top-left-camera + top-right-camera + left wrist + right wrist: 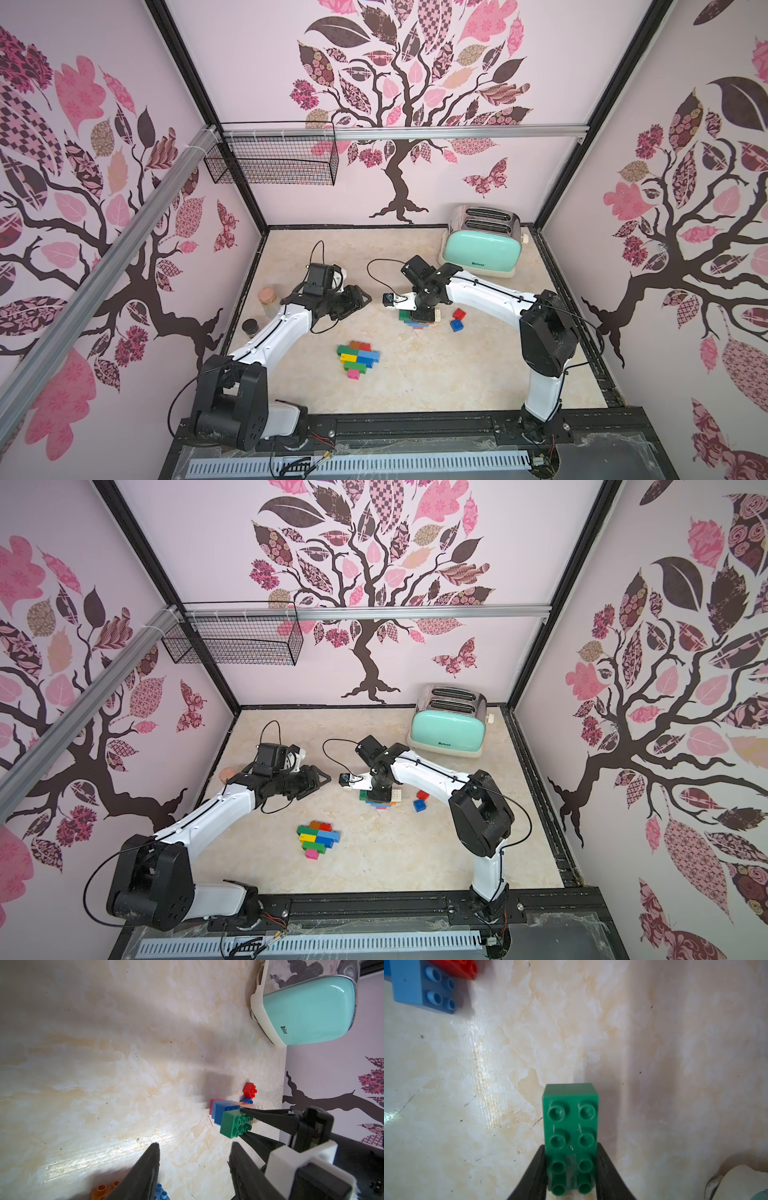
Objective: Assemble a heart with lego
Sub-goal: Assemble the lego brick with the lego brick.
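Glossy plastic green brick [570,1126], polished marbled tabletop [654,1043], glossy toaster [307,1012]

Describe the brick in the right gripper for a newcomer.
Find the mint toaster at the back; the right gripper points down before it. It grips the green brick: oblong, eight-studded, unlike the square red brick and blue brick nearby.

Marbled tabletop [415,386]; mint toaster [482,249] at back; lego cluster [358,358] centre; loose bricks [456,325] beyond; two jars [268,299] at left edge.

You have the joined bricks [358,359] toward the front, the loose pile [417,323] behind them, the toaster [482,249] back right, two jars [268,301] left.
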Available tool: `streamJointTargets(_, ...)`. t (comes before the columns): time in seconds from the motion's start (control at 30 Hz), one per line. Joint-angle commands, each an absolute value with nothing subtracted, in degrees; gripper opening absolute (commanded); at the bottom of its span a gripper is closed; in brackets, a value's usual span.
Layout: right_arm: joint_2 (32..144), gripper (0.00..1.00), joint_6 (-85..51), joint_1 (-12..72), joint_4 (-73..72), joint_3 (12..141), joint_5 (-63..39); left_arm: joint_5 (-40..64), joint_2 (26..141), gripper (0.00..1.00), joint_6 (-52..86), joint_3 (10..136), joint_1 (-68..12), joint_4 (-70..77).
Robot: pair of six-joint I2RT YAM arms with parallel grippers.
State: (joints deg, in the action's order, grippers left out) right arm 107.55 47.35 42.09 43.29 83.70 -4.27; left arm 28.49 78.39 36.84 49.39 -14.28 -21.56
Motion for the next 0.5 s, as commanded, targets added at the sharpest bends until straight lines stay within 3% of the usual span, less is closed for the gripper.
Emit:
streamJointTargets(0.0,106.25,0.3,46.67,41.88,43.88,82.89,-3.92,28.87,78.84,0.57,37.18,48.6,-14.11,-19.97)
streamJointTargets(0.47,106.63,0.3,45.69,41.05,46.59,86.82,-7.21,28.84,78.84,0.57,37.39,48.12,-14.06,-19.52)
